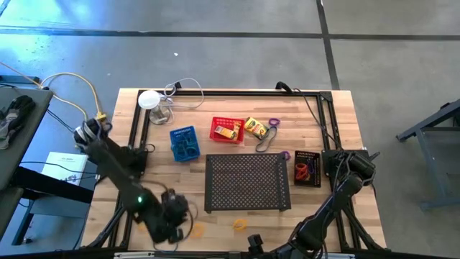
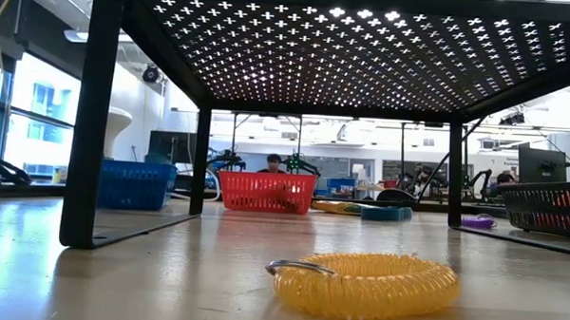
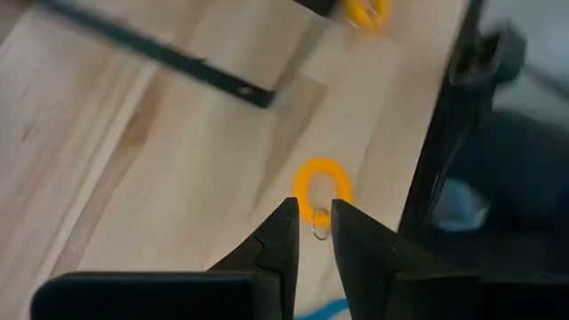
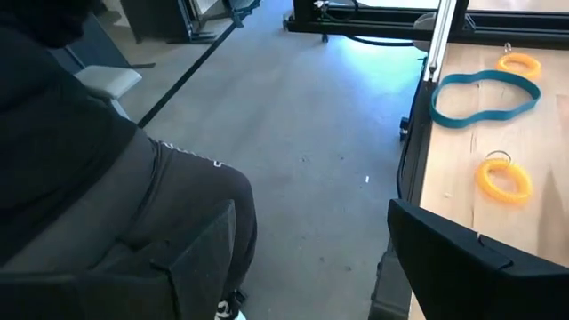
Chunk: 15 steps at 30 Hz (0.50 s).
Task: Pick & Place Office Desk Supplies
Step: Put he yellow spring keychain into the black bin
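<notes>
My left gripper is over the table's near left part, nearly shut above an orange-yellow coil loop. A second yellow coil loop with a metal ring lies flat near the front edge. Farther back stand a blue basket and a red basket with a crayon box in it. Another crayon box lies beside them. A black basket holds red and orange loops. My right gripper is open at the middle of the table's front edge, touching nothing. My left gripper hangs above the coil loop with nothing between its two fingertips. The fingers slant downward from above. The whole loop lies below the tips, on the bare wood by the table's edge.
The large black perforated tray stands on legs mid-table, over the low camera. A white disc with clear cable sits far left. Purple loops and a dark loop lie loose. Bare wood lies along the front.
</notes>
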Tool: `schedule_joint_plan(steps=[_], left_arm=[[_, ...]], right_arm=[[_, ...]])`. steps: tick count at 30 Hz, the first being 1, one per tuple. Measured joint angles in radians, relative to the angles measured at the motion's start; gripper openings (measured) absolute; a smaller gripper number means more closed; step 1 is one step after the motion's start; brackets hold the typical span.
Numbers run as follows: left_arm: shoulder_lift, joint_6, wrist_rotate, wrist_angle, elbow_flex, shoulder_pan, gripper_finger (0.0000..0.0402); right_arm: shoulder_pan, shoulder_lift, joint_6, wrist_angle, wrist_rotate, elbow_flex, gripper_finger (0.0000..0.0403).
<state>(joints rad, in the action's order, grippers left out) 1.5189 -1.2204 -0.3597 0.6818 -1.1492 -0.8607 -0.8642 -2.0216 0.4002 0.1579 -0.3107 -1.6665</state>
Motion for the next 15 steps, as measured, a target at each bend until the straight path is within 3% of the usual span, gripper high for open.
schedule_joint_plan(steps=[5, 8, 15], left_arm=[[0.122, 0.209, -0.035, -0.186, 0.0, -0.042, 0.0065], [0.185, 0.241, -0.036, -0.271, 0.0, -0.038, 0.0065], [0.285, 0.304, -0.027, -0.282, 0.0, -0.003, 0.0065]], right_arm=[[0.0, 0.0, 0.038, -0.006, -0.001, 0.0, 0.0284], [0.0, 0.0, 0.047, -0.005, -0.001, 0.0, 0.0284], [0.0, 0.0, 0.02, -0.006, -0.001, 0.0, 0.0284]])
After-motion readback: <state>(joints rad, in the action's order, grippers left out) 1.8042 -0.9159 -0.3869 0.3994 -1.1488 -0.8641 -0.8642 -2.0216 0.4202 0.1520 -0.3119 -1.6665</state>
